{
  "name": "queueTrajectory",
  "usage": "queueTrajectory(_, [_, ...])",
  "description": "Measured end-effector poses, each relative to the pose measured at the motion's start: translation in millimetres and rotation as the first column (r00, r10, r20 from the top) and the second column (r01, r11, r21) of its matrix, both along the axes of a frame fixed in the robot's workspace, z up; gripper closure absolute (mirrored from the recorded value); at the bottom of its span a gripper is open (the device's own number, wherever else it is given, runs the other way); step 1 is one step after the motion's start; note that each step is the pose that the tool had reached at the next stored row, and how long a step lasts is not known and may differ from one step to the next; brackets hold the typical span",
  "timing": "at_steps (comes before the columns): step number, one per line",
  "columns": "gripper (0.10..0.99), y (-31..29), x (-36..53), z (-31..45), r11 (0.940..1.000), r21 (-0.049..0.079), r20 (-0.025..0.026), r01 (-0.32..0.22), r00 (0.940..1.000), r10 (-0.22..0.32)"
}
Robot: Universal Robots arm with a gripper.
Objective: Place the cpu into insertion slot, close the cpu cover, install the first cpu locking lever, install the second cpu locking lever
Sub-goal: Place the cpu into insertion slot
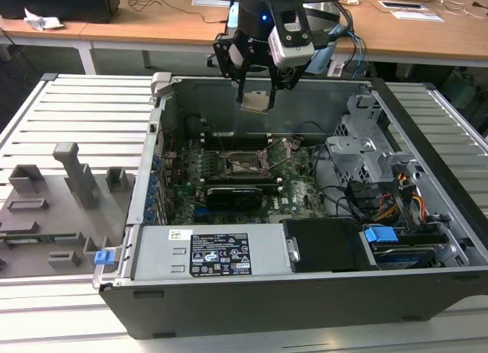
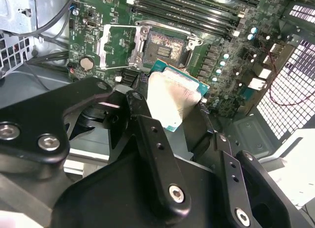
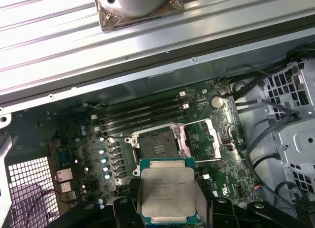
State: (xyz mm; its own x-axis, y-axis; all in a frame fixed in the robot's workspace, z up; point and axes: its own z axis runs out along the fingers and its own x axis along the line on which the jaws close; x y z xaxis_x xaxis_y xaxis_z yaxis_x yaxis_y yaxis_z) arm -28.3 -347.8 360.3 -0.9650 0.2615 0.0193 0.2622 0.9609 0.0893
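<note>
Over an open computer case [image 1: 305, 300] on a slatted bench [image 1: 76, 109], my gripper [image 1: 257, 101] clamps the cpu [image 3: 167, 191] well above the uncovered insertion slot [image 3: 156, 146]; any tilt or offset going down could damage its contacts.

Tool [image 1: 255, 100] downward, tight on the cpu [image 3: 166, 193]

This looks like a robotics lab or workshop. An open computer case [image 1: 267, 292], with its motherboard [image 1: 305, 189], drive cage [image 1: 366, 139] and wiring [image 1: 404, 200] all bare, lies on a slatted metal table [image 1: 84, 101] beside grey part fixtures [image 1: 72, 174], and a robot arm [image 1: 263, 10] hangs over it. Behind it stand wooden tables [image 1: 152, 29] with cables [image 1: 152, 1] and papers [image 1: 412, 10] on them.
</note>
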Motion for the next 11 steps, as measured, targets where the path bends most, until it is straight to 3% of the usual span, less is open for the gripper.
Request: queueTrajectory(11, [0.561,0.0,0.0,0.0,0.9996,0.0,0.0,0.028,0.9996,-0.028])
